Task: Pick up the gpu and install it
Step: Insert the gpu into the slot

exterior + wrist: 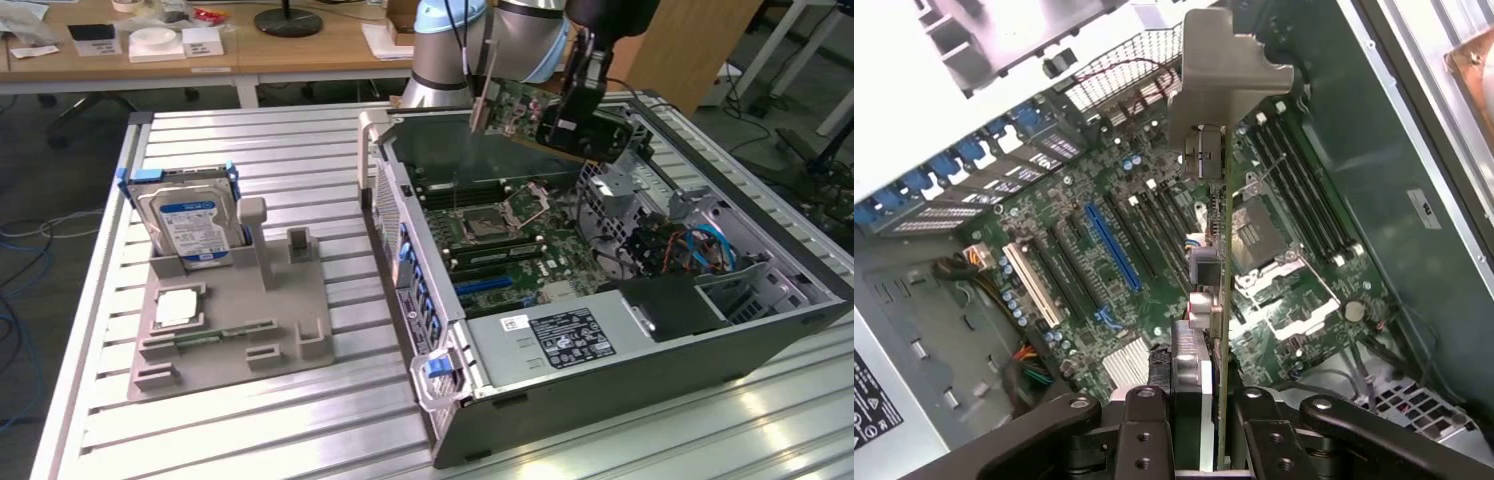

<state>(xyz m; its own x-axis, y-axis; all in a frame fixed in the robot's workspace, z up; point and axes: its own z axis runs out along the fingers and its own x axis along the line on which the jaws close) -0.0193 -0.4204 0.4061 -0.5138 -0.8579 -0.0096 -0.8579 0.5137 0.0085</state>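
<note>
Silver-bracketed gpu (514, 105) clamped in gripper (574, 122), hanging tilted over far end of open case (627, 400); could go in crooked and scrape motherboard (501, 235).

gpu (521, 108) | green board, silvery bracket | tilted, aloft over open case (641, 400)
</note>
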